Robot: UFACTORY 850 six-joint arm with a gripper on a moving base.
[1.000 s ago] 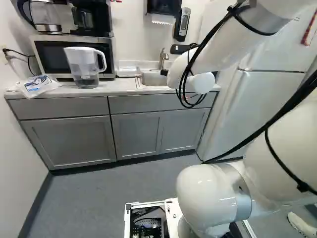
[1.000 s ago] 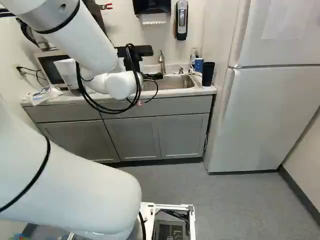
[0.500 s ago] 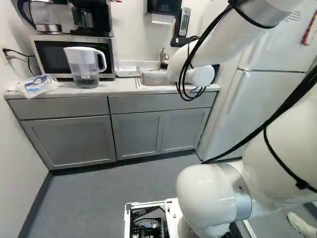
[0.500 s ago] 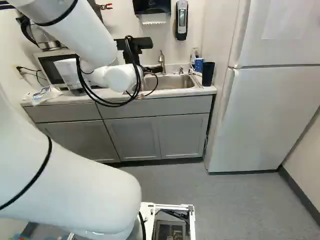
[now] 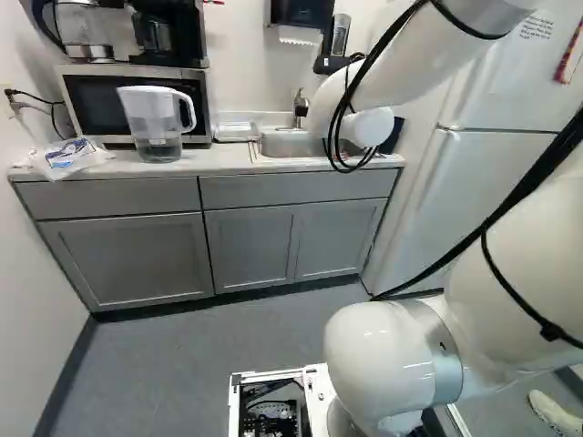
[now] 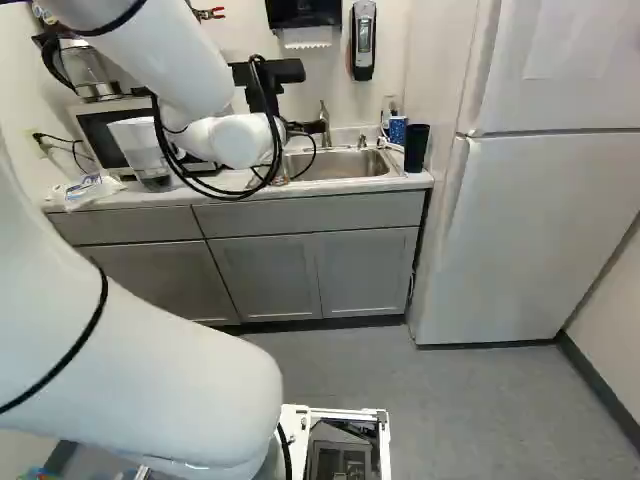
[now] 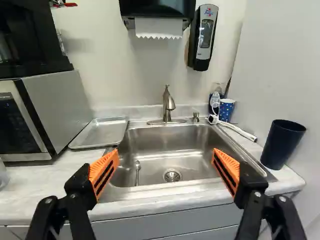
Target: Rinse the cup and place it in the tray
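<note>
Part of my gripper (image 6: 312,127) shows as a dark shape beyond the white wrist, its fingertips hidden there. In the wrist view the gripper (image 7: 166,156) is open, with nothing between its orange pads, facing the sink (image 7: 190,142). A dark blue cup (image 7: 282,145) stands upright on the counter beside the sink, near the fridge. Behind it, by the wall, is a blue dotted cup (image 7: 226,111). The flat metal tray (image 7: 100,133) lies on the sink's other side, next to the microwave. The faucet (image 7: 168,105) rises at the basin's back.
A spoon (image 7: 137,172) lies in the basin near the drain. White tubing (image 7: 237,131) runs along the counter behind the dark cup. The microwave (image 5: 82,100) and a clear pitcher (image 5: 157,118) stand farther along the counter; the fridge (image 6: 540,230) flanks it.
The wrist and the dark gripper parts have risen a little against the wall and sink. The base, the cups and the tray have not moved.
</note>
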